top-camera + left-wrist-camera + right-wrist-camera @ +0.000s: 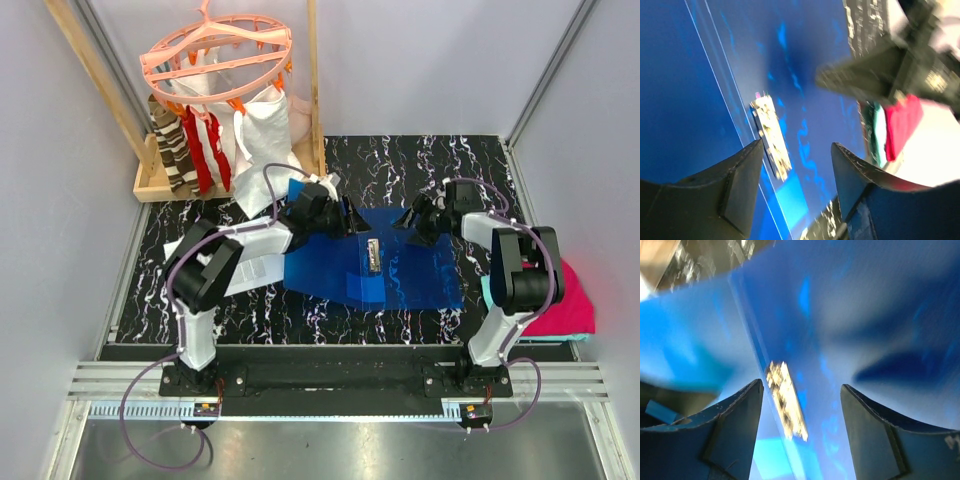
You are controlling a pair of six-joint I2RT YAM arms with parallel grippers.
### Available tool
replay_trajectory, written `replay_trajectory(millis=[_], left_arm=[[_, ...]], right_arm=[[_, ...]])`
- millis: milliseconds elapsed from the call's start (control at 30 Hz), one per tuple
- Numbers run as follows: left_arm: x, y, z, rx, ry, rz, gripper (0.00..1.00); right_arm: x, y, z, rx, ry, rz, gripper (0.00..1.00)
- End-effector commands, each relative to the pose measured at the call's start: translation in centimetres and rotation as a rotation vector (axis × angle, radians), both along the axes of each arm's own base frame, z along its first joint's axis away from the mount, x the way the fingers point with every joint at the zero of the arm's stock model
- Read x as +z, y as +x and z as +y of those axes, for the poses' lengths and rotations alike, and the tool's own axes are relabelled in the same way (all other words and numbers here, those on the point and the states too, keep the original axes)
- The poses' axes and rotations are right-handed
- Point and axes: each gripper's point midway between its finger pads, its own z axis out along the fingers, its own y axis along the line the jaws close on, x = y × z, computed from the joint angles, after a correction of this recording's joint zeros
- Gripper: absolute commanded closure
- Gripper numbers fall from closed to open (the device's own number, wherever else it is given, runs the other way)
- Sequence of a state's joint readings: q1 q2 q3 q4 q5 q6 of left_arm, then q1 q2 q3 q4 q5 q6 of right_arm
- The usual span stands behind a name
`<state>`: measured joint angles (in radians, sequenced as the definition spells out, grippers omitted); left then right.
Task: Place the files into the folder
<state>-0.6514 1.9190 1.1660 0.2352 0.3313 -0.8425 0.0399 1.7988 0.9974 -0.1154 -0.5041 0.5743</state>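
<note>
The blue folder (420,275) lies open and flat in the middle of the table, with its metal clip (372,253) along the spine. White printed files (255,272) lie left of the folder, partly under my left arm. My left gripper (345,222) is open and empty over the folder's back middle. In the left wrist view the gripper (796,145) hangs above the folder (700,100) and clip (771,137). My right gripper (408,222) is open and empty over the folder's far right part. In the right wrist view the gripper (801,385) looks down on the folder (865,315) and clip (787,400).
A wooden rack (165,185) with a pink peg hanger (215,55), striped and red cloths and a white cloth bag (262,125) stands at the back left. A folded magenta cloth (575,300) lies by the right arm, also in the left wrist view (902,120).
</note>
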Motion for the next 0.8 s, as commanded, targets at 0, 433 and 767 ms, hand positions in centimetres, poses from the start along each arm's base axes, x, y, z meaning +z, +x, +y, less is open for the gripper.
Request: replay_trajectory(millis=[0, 433, 767], left_arm=[[-2.9, 1.5, -1.0, 0.029, 0.065, 0.001, 0.43], [-8.1, 1.3, -0.4, 0.147, 0.269, -0.030, 0.62], [-7.8, 1.5, 0.1, 0.189, 0.284, -0.061, 0.73]], right_arm=[[2.8, -3.2, 2.1, 0.089, 0.116, -0.044, 0.28], [-0.6, -7.6, 5.7, 0.151, 0.370, 0.020, 0.67], [-1.8, -7.7, 6.5, 0.178, 0.349, 0.021, 0.69]])
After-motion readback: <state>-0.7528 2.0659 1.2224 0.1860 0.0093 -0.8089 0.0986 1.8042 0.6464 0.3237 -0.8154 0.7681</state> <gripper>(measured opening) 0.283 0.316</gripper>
